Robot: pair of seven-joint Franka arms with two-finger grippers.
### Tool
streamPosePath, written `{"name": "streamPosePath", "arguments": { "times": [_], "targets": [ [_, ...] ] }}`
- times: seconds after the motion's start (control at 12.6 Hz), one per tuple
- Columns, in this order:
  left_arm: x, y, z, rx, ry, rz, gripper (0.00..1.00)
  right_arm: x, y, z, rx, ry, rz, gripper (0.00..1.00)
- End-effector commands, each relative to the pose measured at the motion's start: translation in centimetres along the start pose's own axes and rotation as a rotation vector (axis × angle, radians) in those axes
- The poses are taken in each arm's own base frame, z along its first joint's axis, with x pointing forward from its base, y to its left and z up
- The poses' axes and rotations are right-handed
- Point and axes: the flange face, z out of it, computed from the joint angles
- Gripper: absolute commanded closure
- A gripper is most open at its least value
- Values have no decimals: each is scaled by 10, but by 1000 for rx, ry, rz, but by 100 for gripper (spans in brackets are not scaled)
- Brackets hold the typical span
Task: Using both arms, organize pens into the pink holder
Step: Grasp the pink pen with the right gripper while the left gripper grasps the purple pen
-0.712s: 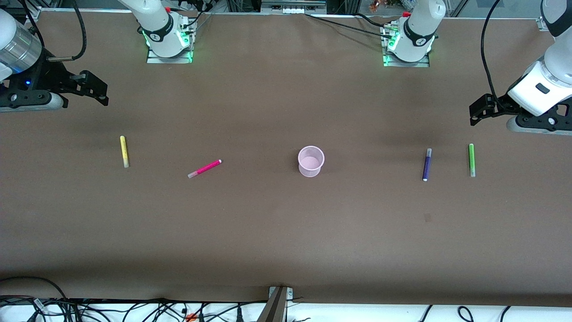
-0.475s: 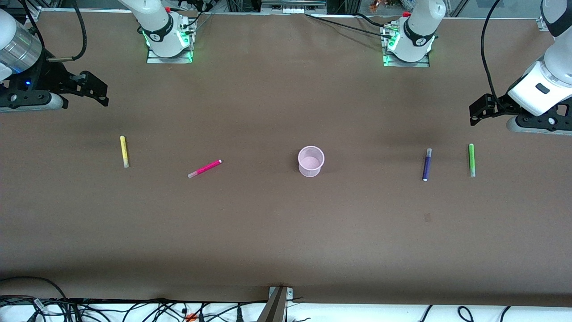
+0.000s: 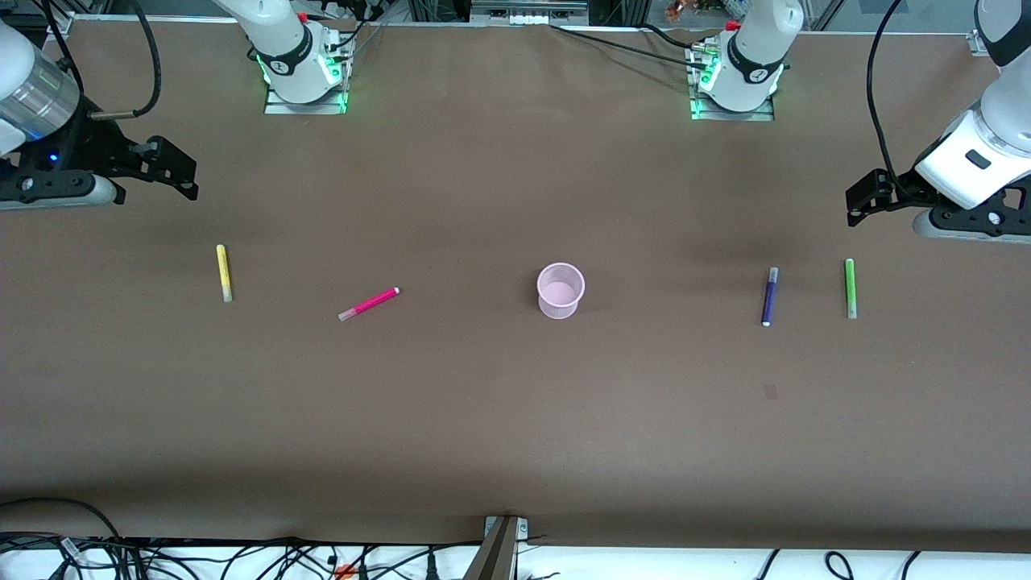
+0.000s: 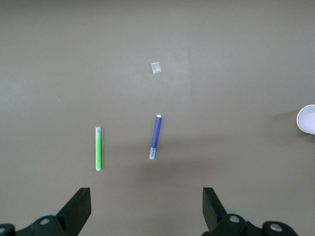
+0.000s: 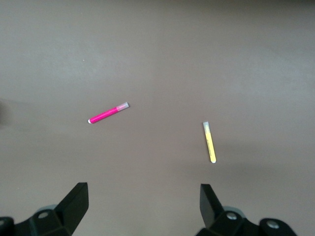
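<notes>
The pink holder (image 3: 560, 290) stands upright at the table's middle; its edge shows in the left wrist view (image 4: 307, 119). The yellow pen (image 3: 224, 273) (image 5: 209, 142) and magenta-pink pen (image 3: 369, 304) (image 5: 108, 113) lie toward the right arm's end. The purple pen (image 3: 769, 296) (image 4: 155, 137) and green pen (image 3: 850, 288) (image 4: 98, 148) lie toward the left arm's end. My right gripper (image 3: 173, 167) (image 5: 142, 201) is open and empty, up in the air near the yellow pen. My left gripper (image 3: 866, 196) (image 4: 146, 204) is open and empty, up in the air near the green pen.
The brown table (image 3: 515, 419) carries a small pale square mark (image 3: 770, 392) (image 4: 156, 68) nearer the front camera than the purple pen. The arm bases (image 3: 304, 72) (image 3: 734, 80) stand at the table's edge farthest from the camera. Cables (image 3: 242, 560) hang along the near edge.
My right gripper has shifted slightly toward the yellow pen. The left arm, pens and holder have not moved.
</notes>
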Motion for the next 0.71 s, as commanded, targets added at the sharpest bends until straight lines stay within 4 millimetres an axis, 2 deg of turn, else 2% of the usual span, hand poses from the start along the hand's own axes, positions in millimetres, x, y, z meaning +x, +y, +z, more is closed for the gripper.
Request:
{"name": "streamPosePath", "arguments": {
  "times": [0.0, 0.24, 0.32, 0.4, 0.47, 0.63],
  "targets": [
    [5, -1, 12, -3, -26, 1, 0, 17, 9, 33, -52, -60, -13, 0],
    [23, 1, 70, -7, -139, 22, 0, 13, 4, 52, -29, -150, 10, 0],
    [30, 1, 91, -9, -173, 23, 0, 14, -1, 61, 7, -166, 42, 0],
    [39, 3, 120, -11, -206, 27, 0, 15, -8, 76, 39, -186, 144, 0],
    [49, 4, 151, -13, -228, 30, 0, 17, -18, 92, 53, -197, 265, 0],
    [63, 7, 203, -23, -230, 94, 0, 20, -57, 128, 49, -219, 375, 1]
  ]
}}
